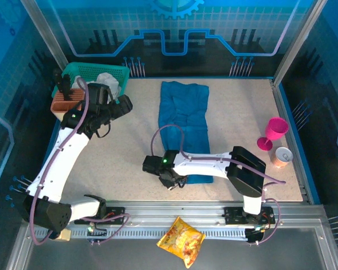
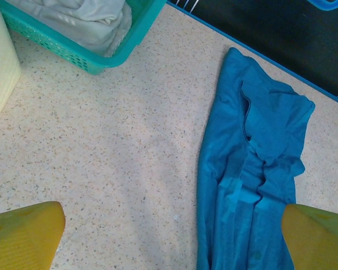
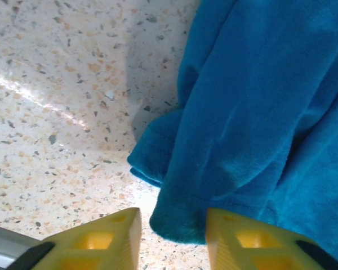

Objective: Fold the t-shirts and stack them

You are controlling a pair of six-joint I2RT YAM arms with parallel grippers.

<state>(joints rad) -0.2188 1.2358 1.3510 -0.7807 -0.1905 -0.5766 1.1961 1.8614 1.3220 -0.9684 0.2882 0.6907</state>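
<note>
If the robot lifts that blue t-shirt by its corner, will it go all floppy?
Probably floppy: the t-shirt lies in soft wrinkles and folds, so it would likely droop. It looks thin, so probably light. Pushed, it would likely bunch up rather than slide.

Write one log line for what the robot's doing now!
left tool: open, over table | right tool: closing at near hem of t-shirt

The t-shirt [image 1: 183, 121] is soft, matt, faintly fuzzy cloth, the table [image 1: 242, 112] a smooth speckled stone-like top with a slight sheen, the basket [image 1: 87, 72] latticed plastic, the pink cup [image 1: 273, 133] glossy plastic, and the snack bag [image 1: 181, 241] shiny crinkled foil.
</note>
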